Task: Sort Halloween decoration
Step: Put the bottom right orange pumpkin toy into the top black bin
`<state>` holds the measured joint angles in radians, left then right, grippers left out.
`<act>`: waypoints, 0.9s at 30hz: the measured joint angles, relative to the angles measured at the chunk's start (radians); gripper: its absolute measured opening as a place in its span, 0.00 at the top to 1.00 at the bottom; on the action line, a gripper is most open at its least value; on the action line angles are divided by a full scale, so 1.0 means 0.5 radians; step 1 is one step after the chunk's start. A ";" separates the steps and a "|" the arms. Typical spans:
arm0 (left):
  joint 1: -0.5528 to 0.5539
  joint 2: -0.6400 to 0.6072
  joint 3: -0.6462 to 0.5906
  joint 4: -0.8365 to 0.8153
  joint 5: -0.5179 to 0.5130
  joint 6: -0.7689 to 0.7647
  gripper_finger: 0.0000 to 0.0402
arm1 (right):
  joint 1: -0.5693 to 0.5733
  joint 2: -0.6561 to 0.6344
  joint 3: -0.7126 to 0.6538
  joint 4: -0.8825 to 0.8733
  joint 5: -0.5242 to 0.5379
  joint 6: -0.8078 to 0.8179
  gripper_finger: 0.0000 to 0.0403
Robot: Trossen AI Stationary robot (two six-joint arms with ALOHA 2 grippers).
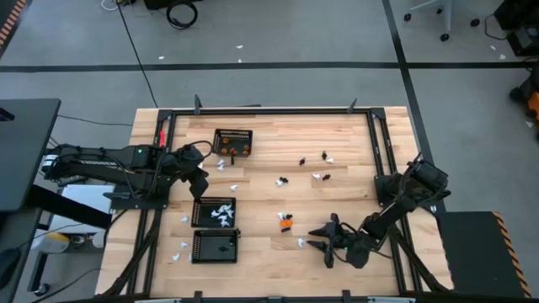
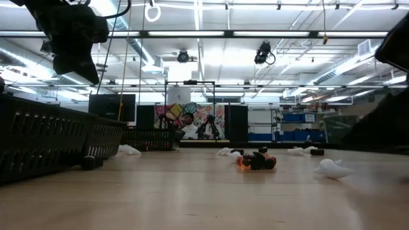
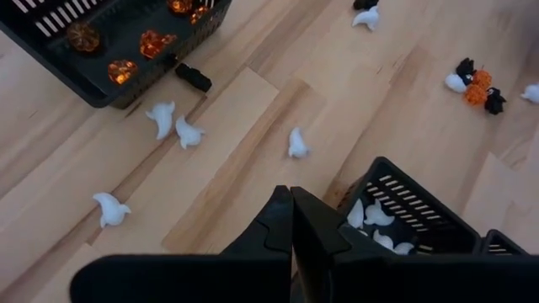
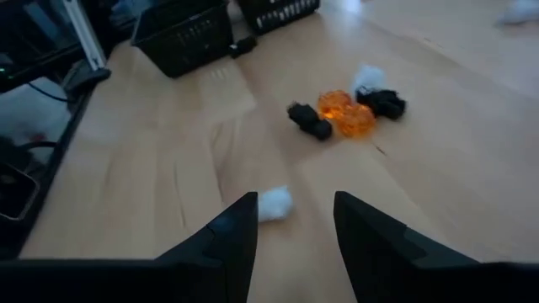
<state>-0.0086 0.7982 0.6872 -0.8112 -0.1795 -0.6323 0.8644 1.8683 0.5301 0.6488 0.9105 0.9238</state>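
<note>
Small Halloween decoration pieces lie scattered on the wooden table. My right gripper (image 1: pixel 313 238) (image 4: pixel 295 202) is open and low near the table's front. A white piece (image 4: pixel 274 204) (image 1: pixel 301 242) lies on the table just off its fingertips, close to one finger, and I see no touch. Farther on lies a cluster of orange, black and white pieces (image 4: pixel 345 114) (image 1: pixel 286 220) (image 2: pixel 255 161). My left gripper (image 1: pixel 199 170) (image 3: pixel 292 198) is shut on nothing, held above the table between the basket with orange pieces (image 1: pixel 233 143) and the basket with white pieces (image 1: pixel 215 212).
A third black basket (image 1: pixel 215 247) with black pieces stands at the front left. Loose white pieces (image 3: pixel 173 122) lie between the baskets, and more black and white ones (image 1: pixel 320 167) toward the far right. A black frame rail (image 1: pixel 253 112) borders the table.
</note>
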 joint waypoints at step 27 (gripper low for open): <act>0.000 0.000 0.000 -0.029 -0.002 0.153 0.98 | 0.134 0.021 0.002 -0.189 -0.114 -0.190 0.60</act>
<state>-0.0086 0.7982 0.6872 -0.8258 -0.1807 -0.5559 0.9313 1.8786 0.5308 0.5542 0.8534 0.8287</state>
